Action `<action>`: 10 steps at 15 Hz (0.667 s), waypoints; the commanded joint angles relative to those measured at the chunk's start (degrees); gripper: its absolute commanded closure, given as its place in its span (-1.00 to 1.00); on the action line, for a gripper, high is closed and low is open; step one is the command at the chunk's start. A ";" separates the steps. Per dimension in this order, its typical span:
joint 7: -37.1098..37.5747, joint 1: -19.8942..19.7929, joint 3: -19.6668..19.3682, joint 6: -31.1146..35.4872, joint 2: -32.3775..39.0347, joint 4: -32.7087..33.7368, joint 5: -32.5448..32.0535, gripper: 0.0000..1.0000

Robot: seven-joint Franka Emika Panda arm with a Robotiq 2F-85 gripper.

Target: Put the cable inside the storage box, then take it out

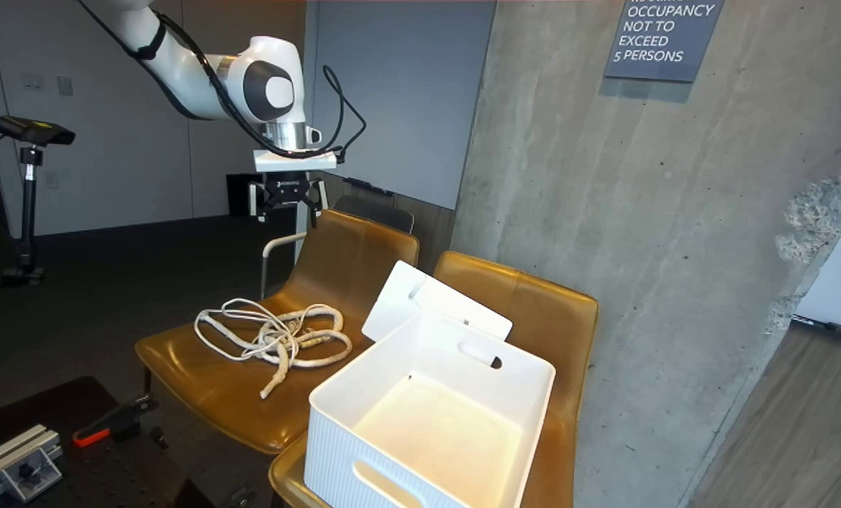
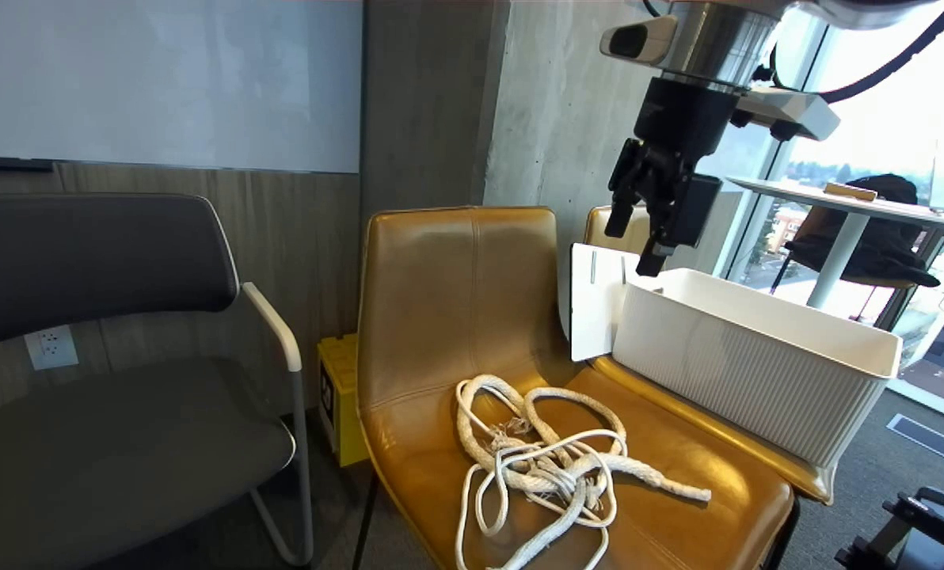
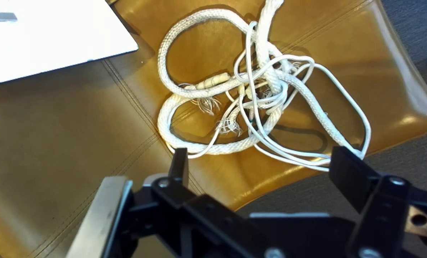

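Observation:
The cable, an off-white cord in loose tangled loops, lies on the seat of a brown leather chair in both exterior views (image 1: 279, 342) (image 2: 555, 479). It fills the upper middle of the wrist view (image 3: 270, 77). Beside it, on another brown chair, the white storage box (image 1: 343, 451) (image 2: 733, 372) stands without its top covered, its bare floor showing. Its flat lid (image 1: 392, 303) (image 2: 595, 301) hangs back toward the cable's chair; a corner of the lid (image 3: 48, 39) enters the wrist view. My gripper (image 1: 287, 215) (image 2: 634, 247) (image 3: 258, 156) is high above the chairs, open, nothing between its fingers (image 3: 179, 166).
Two brown chair backs (image 1: 364, 261) (image 1: 561, 317) rise behind the seats, near a concrete wall (image 1: 674, 247). A dark armchair (image 2: 123, 443) and a yellow case (image 2: 345, 396) stand beside the cable's chair. A camera on a stand (image 1: 32, 130) and a clamp (image 1: 113, 423) are at one side.

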 commanded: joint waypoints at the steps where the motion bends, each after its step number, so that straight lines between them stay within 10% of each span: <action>1: 3.09 1.51 -0.24 4.20 -4.09 -7.22 -1.80 -1.00; 10: 8.85 2.92 0.08 4.99 -4.18 -8.78 -4.53 -1.00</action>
